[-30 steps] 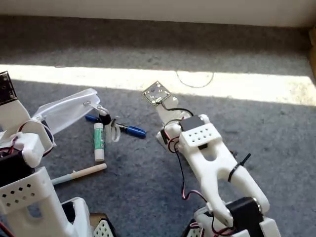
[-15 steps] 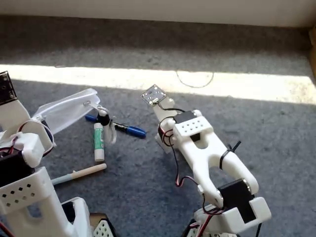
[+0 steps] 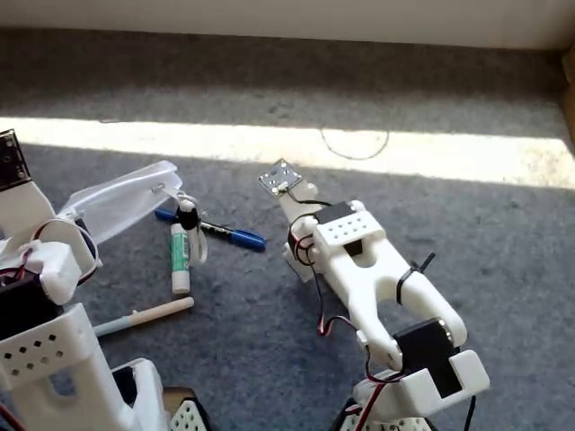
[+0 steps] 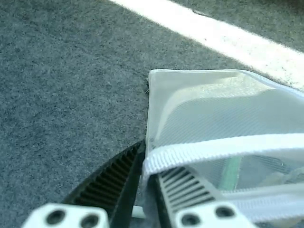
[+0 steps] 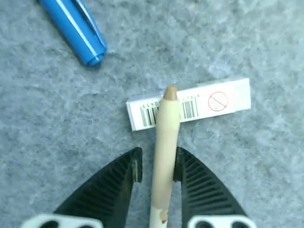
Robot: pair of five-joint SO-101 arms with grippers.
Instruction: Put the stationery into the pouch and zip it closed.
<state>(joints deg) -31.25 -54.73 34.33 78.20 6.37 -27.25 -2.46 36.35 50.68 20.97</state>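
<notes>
Here, cream pencil [image 5: 167,128] between right claw's open fingers.

The pouch [image 3: 126,202] is held up to my left, one edge clamped in my left tool [image 4: 147,154]; just right of its other end lies the pen [image 3: 229,235], slantwise; the glue stick [image 3: 181,258] lies in front of that end, its top just beside the pen; in front of the glue stick lies a pencil [image 3: 148,316], crosswise. My right tool [image 5: 157,154] sits right of the pen; a second pencil [image 5: 166,133] runs forward along its middle, tip over a small box [image 5: 213,100]; the pen's end lies beyond, apart.
</notes>
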